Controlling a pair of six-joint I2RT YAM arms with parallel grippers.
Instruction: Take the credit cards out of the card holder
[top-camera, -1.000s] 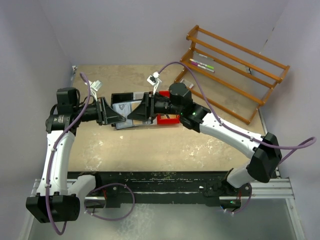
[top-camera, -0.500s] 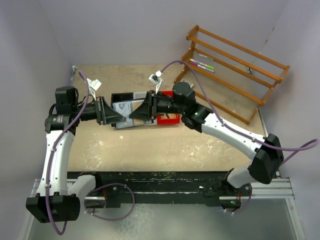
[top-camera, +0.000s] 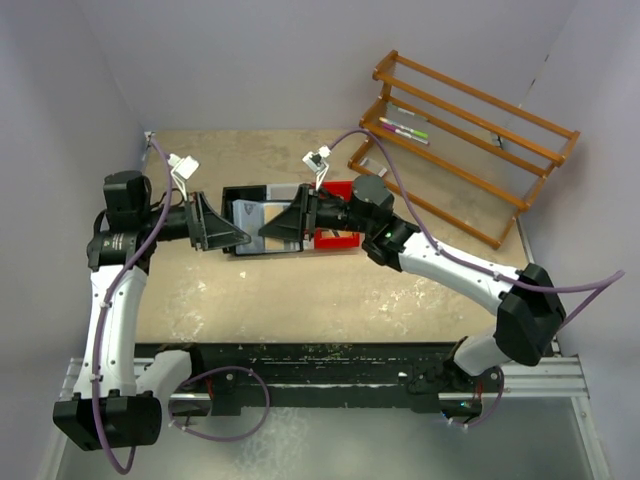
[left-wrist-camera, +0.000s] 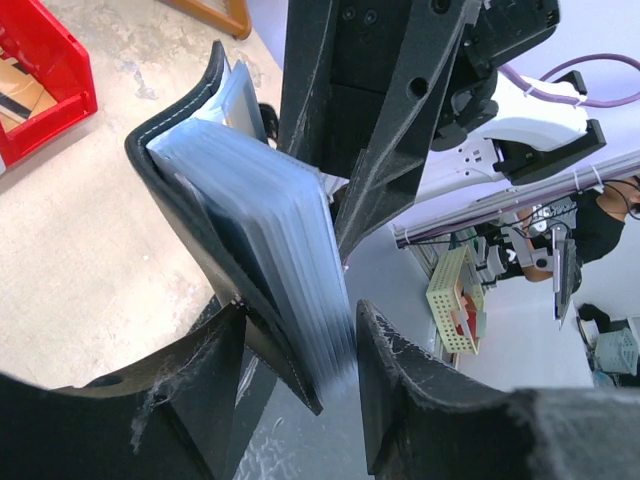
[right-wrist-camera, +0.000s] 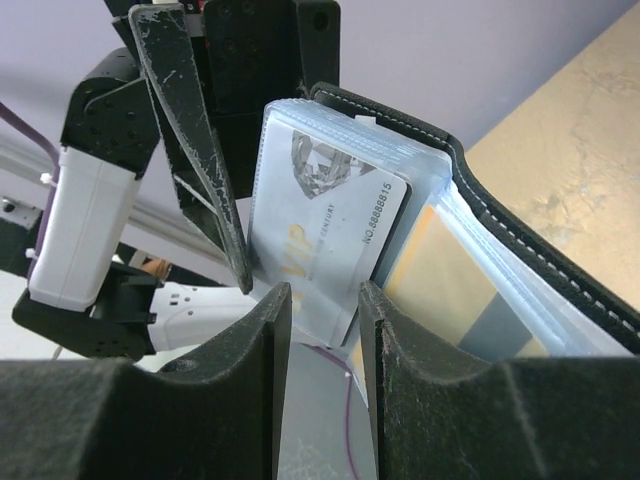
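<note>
The card holder (top-camera: 248, 220), a black wallet with clear sleeves, hangs open above the table between my two grippers. In the left wrist view its lower corner (left-wrist-camera: 205, 230) sits between my left gripper's (left-wrist-camera: 300, 308) jaws. The black cover rests against one finger and a gap shows beside the sleeves. A grey credit card (right-wrist-camera: 320, 225) marked VIP sticks out of the sleeves (right-wrist-camera: 470, 300). My right gripper (right-wrist-camera: 324, 290) is partly open at the card's lower corner. From above, the left gripper (top-camera: 238, 236) and right gripper (top-camera: 268, 233) point at each other.
A red tray (top-camera: 340, 238) joined to white and black trays (top-camera: 240, 192) lies on the beige table under the grippers. A wooden rack (top-camera: 470, 110) with pens (top-camera: 405, 130) stands at the back right. Purple cables loop over both arms.
My left jaws have spread wider around the card holder and the left arm drew back a little. The right jaws have narrowed on the card, which now shows farther out.
</note>
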